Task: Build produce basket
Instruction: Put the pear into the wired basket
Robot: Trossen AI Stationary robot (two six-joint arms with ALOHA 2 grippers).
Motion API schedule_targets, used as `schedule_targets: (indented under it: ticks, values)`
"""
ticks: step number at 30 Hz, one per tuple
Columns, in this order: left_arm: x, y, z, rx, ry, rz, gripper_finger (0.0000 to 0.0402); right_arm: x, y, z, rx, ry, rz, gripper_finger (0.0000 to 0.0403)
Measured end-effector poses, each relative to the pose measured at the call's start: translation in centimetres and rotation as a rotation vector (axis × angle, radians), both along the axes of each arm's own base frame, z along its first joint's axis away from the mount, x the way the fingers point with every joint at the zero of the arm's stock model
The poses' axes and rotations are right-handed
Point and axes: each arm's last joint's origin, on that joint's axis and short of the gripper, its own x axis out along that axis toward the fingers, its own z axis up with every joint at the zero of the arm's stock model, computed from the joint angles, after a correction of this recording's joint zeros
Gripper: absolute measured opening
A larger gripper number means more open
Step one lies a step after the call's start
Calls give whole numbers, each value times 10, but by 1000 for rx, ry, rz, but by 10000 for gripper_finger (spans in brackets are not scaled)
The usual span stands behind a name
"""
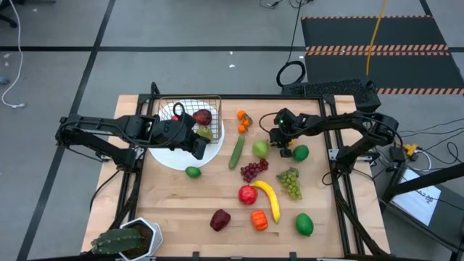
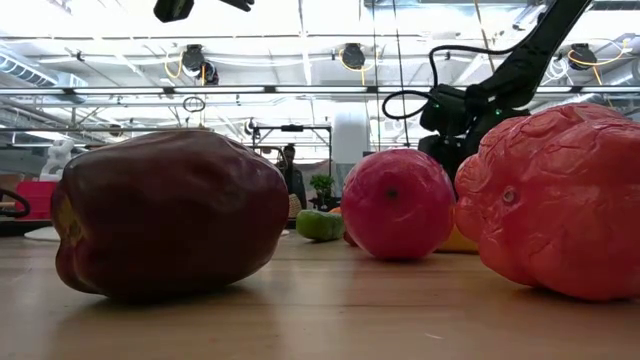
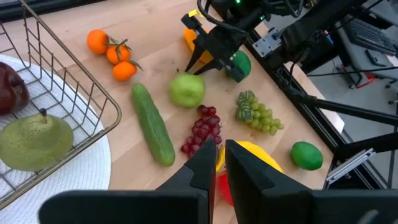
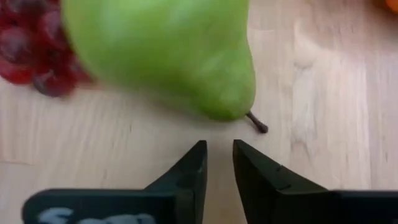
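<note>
No readable writing or brand shows anywhere on the table (image 1: 174, 210), only some white marks on the right gripper's body, too blurred to read in the right wrist view.

The basket (image 1: 190, 119) is thin wire grid with see-through sides, sitting on a round white plate (image 1: 168, 156). Inside it lie a dark red apple (image 1: 202, 117) and a dull green pear (image 3: 34, 142).

The left gripper (image 3: 219, 163) hangs just beside the basket, over the plate's edge, its jaws pressed nearly together and empty. Ahead of those jaws lie a cucumber (image 3: 153, 124), purple grapes (image 3: 200, 129), green grapes (image 3: 257, 112) and a lime (image 3: 307, 155); three small oranges (image 3: 112, 48) sit close by.

The right gripper (image 4: 219, 163) is low over the table, its jaws a narrow slit apart, holding nothing. Just ahead of the jaw tips lies a bright green pear (image 4: 165, 50), stem end toward them, not touching. Purple grapes sit beside that pear.

Nearer the table's front lie a red apple (image 1: 247, 194), a banana (image 1: 269, 199), an orange pepper (image 1: 259, 220), a dark red pepper (image 1: 220, 220) and another lime (image 1: 304, 224). A spiky potted plant (image 1: 123, 240) stands at the corner.
</note>
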Motion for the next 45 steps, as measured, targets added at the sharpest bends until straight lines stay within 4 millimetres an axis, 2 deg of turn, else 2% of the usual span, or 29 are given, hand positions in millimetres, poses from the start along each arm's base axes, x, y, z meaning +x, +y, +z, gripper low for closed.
schedule_targets:
  ticks: [9, 16, 21, 26, 31, 39, 42, 45]
  values:
    - [0, 0, 0, -1, 1, 1, 35, -3, 2, 19, -36, -48, -74, 135]
    - [0, 5, 0, 13, 8, 9, 35, -11, 7, 49, 74, -165, -280, 162]
    - [0, 11, 0, 20, 9, 32, 35, -18, 11, 71, 215, -269, -472, 162]
    - [1, 16, 0, 15, 5, 53, 35, -18, 11, 93, 455, -333, -733, 176]
    - [1, 17, 0, 8, 3, 51, 35, -8, 8, 110, 681, -313, -822, 222]
    - [1, 15, 0, -19, 5, 11, 35, 14, -5, 137, 812, -274, -879, 309]
    - [0, 15, 0, -23, 9, 7, 35, 21, -8, 140, 867, -250, -908, 335]
    - [-3, 17, 3, -40, -7, -3, 35, 21, -8, 139, 974, -158, -1022, 352]
